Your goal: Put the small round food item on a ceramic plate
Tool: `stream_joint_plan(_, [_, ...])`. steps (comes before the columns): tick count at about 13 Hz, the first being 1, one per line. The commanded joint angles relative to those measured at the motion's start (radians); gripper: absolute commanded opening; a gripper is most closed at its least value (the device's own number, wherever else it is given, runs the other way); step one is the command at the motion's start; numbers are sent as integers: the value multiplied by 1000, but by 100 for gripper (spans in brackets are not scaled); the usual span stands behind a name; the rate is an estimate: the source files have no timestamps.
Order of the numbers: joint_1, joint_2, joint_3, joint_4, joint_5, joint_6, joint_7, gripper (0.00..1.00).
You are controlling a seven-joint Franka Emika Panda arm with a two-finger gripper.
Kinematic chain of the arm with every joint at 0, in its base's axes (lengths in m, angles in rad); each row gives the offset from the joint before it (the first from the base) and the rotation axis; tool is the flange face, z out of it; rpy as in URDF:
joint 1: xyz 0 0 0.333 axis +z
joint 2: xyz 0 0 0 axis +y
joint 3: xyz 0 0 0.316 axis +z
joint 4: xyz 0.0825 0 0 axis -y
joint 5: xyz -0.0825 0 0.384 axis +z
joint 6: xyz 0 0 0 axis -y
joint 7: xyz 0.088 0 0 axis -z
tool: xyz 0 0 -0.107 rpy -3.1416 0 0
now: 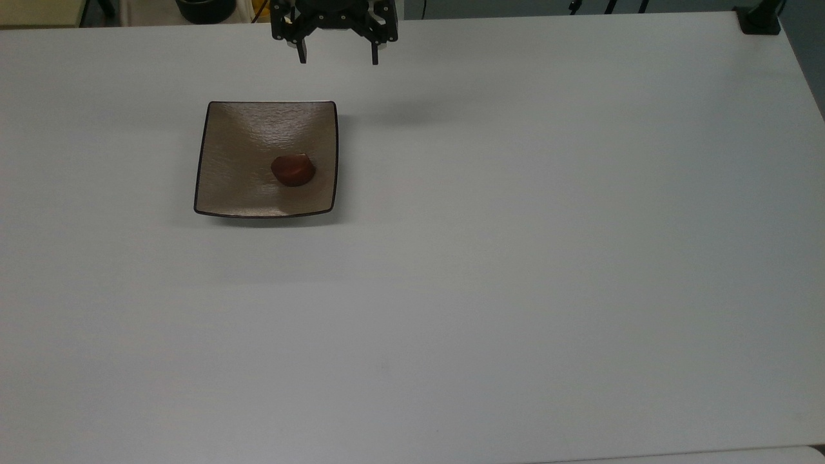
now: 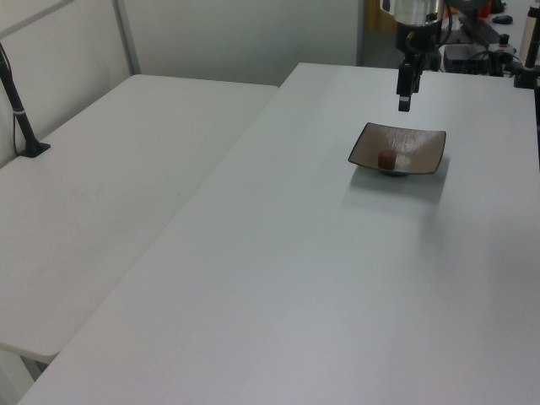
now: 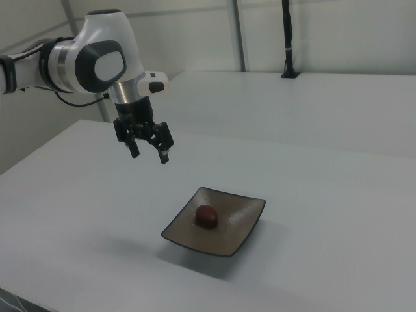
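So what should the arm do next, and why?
Probably nothing but back away and stop. The food item already lies on the plate, and the end effector hangs open and empty above the table, off the plate's far edge in the top view.

The small round food item [image 1: 293, 170] lies on the ceramic plate [image 1: 238, 161], toward the top view's right side of it. The plate sits on the table [image 1: 515, 258], in the top view's upper left. The gripper [image 1: 338, 59] hangs above the table beyond the plate's far edge, toward the top view's right, apart from both
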Motion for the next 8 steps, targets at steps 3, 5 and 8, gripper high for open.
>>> stream_joint_plan(3, [8, -14, -14, -6, 14, -3, 2, 100])
stream_joint_plan(5, [10, -16, -14, -6, 14, -1, 2, 100])
stream_joint_plan(8, [5, -16, -17, -7, 14, -3, -4, 100])
